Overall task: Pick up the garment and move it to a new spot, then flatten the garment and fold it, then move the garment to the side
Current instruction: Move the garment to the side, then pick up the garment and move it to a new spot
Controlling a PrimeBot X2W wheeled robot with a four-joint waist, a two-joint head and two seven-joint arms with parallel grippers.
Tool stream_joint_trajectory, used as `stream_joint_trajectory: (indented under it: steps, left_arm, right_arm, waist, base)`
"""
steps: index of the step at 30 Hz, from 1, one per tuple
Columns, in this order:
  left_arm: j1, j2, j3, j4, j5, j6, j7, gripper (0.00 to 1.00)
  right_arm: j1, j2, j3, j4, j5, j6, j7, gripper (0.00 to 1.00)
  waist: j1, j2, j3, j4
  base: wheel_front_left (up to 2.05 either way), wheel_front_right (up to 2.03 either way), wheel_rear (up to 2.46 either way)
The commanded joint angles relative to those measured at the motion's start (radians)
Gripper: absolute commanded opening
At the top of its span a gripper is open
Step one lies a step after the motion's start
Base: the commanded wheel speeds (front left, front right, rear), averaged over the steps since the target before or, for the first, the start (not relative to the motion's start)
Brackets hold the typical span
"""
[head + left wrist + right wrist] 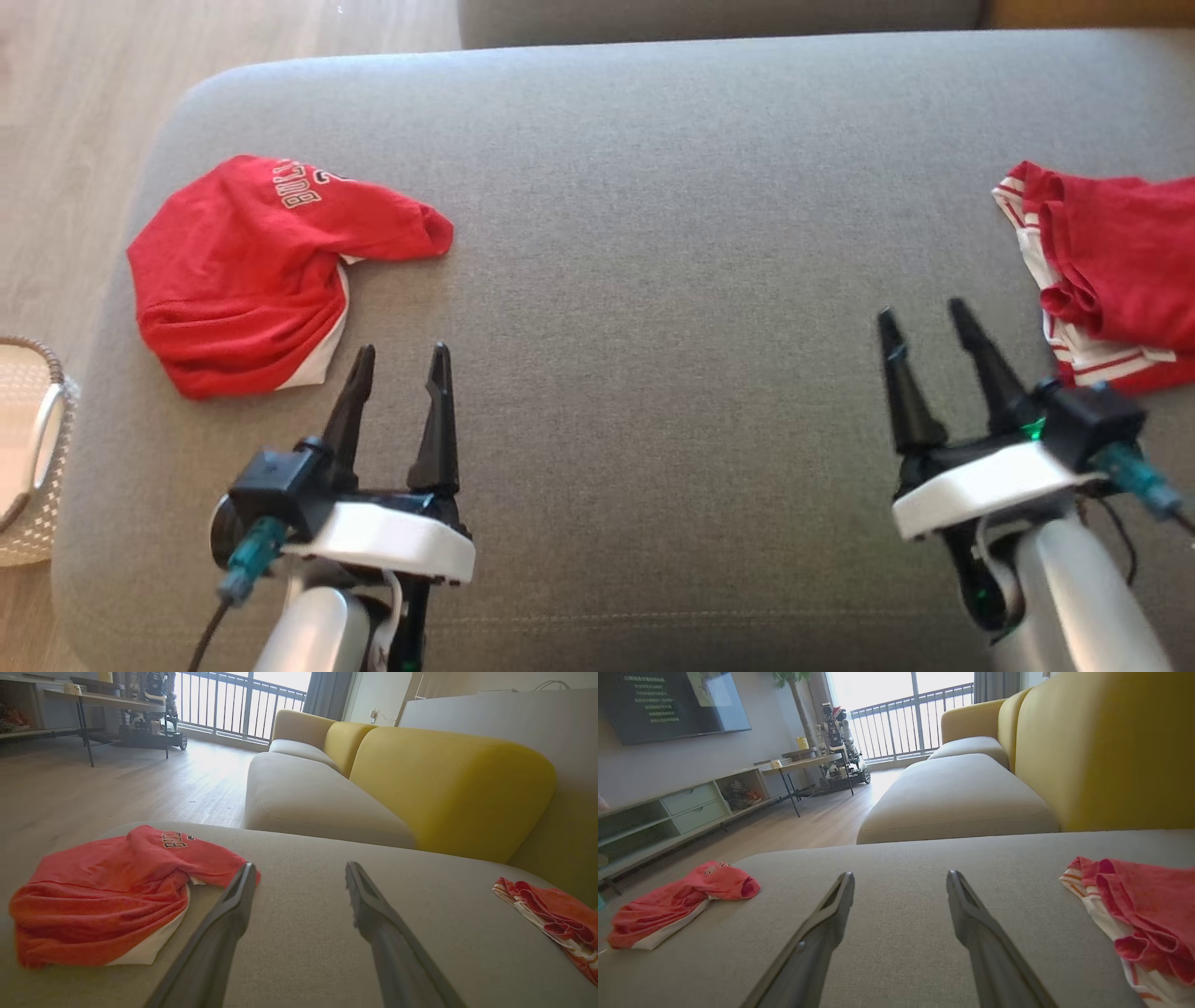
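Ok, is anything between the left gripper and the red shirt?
No: in the head view, bare grey cushion lies between left gripper and red shirt.

Two red garments lie on one grey cushion (653,187): one crumpled jersey (252,271) just left of the left pincer (402,349), one red-and-white garment (1111,271) just right of the right pincer (920,309). Two pincers, each with two dark fingers (435,429). One woven basket (28,467) sits farther left, beyond the left pincer. One yellow sofa (448,784) lies ahead of both.

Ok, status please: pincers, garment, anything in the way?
Left pincer open, empty, beside crumpled red garment. Right pincer open, empty, near striped garment. Both garments loose on grey cushion; nothing in the way.
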Motion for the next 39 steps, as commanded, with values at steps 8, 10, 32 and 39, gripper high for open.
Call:
stream_joint_trajectory:
  steps: [8,10,32,39]
  left_arm:
    - [-0.016,0.003,0.035,-0.026,-0.028,0.026,-0.005,1.00]
    - [-0.015,0.003,0.041,-0.027,-0.027,0.026,-0.005,1.00]
    - [-0.037,0.003,0.057,-0.031,-0.022,0.019,-0.005,1.00]
    - [-0.045,0.003,0.060,-0.035,-0.027,0.020,-0.005,1.00]
  right_arm:
    - [0.024,0.035,0.018,-0.079,-0.092,0.000,-0.010,1.00]
    - [0.029,0.039,0.023,-0.084,-0.097,0.000,-0.010,1.00]
    - [0.026,0.045,0.028,-0.085,-0.080,0.000,-0.010,1.00]
    - [0.020,0.045,0.047,-0.091,-0.085,0.000,-0.009,1.00]
  waist:
    - [0.0000,0.0000,-0.005,0.007]
    - [0.0000,0.0000,-0.004,0.006]
    - [0.0000,0.0000,0.018,0.015]
    - [0.0000,0.0000,0.027,0.065]
  base:
    - [0.00,0.00,0.00]
    - [0.00,0.00,0.00]
    - [0.00,0.00,0.00]
    - [0.00,0.00,0.00]
